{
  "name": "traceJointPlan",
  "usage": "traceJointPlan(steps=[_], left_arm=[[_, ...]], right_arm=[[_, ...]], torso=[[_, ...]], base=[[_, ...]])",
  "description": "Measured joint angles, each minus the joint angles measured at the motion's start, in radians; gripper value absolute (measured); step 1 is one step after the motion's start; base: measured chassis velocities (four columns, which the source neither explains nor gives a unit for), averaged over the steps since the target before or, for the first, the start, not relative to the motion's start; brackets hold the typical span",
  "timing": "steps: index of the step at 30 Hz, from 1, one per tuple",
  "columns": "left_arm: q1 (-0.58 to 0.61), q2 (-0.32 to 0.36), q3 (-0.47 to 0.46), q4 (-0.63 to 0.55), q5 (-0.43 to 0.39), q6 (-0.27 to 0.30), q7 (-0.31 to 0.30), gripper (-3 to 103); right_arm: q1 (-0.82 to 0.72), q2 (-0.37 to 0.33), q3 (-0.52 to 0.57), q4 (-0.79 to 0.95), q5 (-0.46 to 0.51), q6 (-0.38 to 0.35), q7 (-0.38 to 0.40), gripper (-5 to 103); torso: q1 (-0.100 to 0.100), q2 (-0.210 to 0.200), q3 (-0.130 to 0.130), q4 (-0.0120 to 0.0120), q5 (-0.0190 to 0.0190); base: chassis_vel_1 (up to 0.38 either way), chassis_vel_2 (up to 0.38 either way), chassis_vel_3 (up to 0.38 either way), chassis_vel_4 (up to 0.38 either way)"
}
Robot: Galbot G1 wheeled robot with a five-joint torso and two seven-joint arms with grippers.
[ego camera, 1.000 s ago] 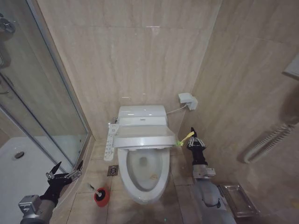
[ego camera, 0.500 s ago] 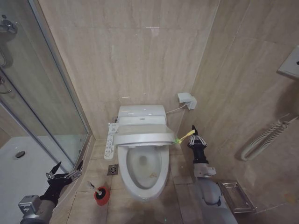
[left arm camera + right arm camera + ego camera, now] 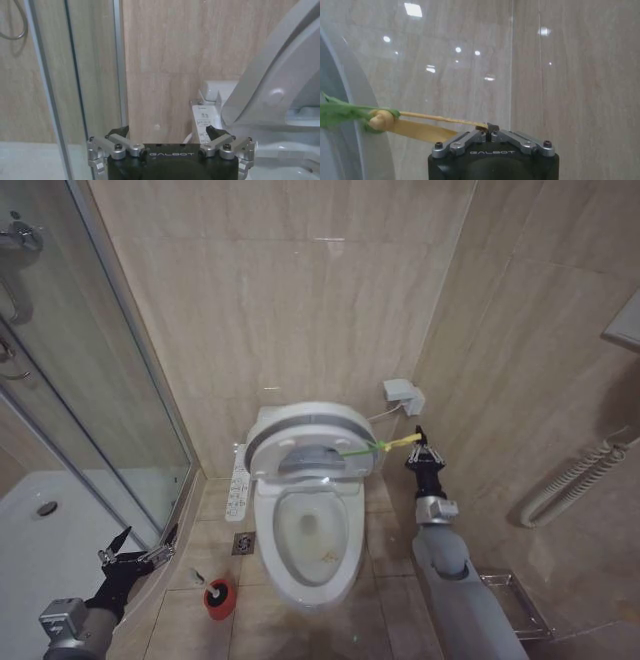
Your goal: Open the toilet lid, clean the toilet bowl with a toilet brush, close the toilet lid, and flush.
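right gripper [image 3: 421, 442] pinches strap [image 3: 398, 443] – toilet lid [image 3: 310, 440] raised partway | left gripper [image 3: 139, 543] open

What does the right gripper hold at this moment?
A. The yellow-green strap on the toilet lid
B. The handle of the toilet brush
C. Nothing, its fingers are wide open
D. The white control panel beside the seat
A: the right gripper is shut on the yellow-green strap, which runs to the raised toilet lid; the toilet brush stands on the floor in its red holder.
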Motion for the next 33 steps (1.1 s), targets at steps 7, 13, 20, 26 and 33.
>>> traceJointPlan(steps=[7,13,20,26,33], left_arm=[[0.0,0.0,0.0,0.0,0.0,0.0,0.0,100],[0.0,0.0,0.0,0.0,0.0,0.0,0.0,100],[0.0,0.0,0.0,0.0,0.0,0.0,0.0,100],[0.0,0.0,0.0,0.0,0.0,0.0,0.0,100],[0.0,0.0,0.0,0.0,0.0,0.0,0.0,100]], right_arm=[[0.112,-0.06,-0.016,-0.084,0.047,-0.03,0.012,1],[0.188,-0.076,-0.039,-0.146,0.067,-0.043,0.016,1],[0.232,-0.065,-0.082,-0.164,0.084,-0.074,0.038,1],[0.317,-0.06,-0.159,-0.218,0.09,-0.093,0.056,1],[0.378,-0.046,-0.232,-0.27,0.088,-0.093,0.057,1]], torso=[[0.0,0.0,0.0,-0.0001,0.0],[0.0,0.0,0.0,-0.0005,0.0],[0.0,0.0,0.0,-0.0017,0.0],[0.0,0.0,0.0,-0.0021,0.0001],[0.0,0.0,0.0,-0.0011,0.0]], base=[[0.0,0.0,0.0,0.0],[0.0,0.0,0.0,0.0],[0.0,0.0,0.0,0.0],[0.0,0.0,0.0,0.0],[0.0,0.0,0.0,0.0]])
